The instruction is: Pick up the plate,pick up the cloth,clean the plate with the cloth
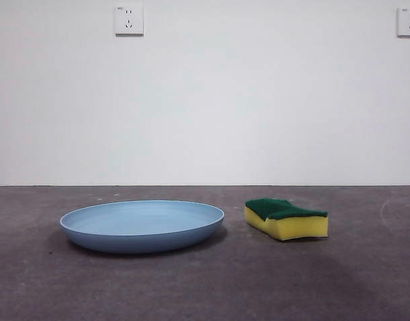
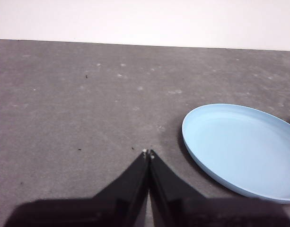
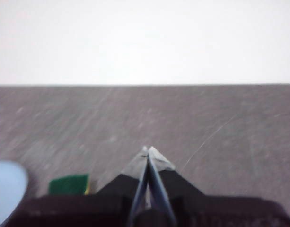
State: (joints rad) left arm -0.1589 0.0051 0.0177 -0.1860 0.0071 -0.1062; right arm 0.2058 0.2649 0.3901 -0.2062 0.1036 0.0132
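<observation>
The light-blue plate (image 1: 142,225) lies flat on the dark grey table, left of centre in the front view. The cloth (image 1: 285,218), a yellow sponge with a green scouring layer on top, lies just right of it, apart from it. My left gripper (image 2: 148,152) is shut and empty above the table, with the plate (image 2: 241,146) off to one side of it. My right gripper (image 3: 147,150) is shut and empty, with the cloth (image 3: 69,184) and a sliver of the plate (image 3: 7,187) off to its side. Neither gripper shows in the front view.
A white wall stands behind the table with two sockets (image 1: 128,20) high up. The grey tabletop (image 1: 205,287) stretches in front of the plate and the cloth.
</observation>
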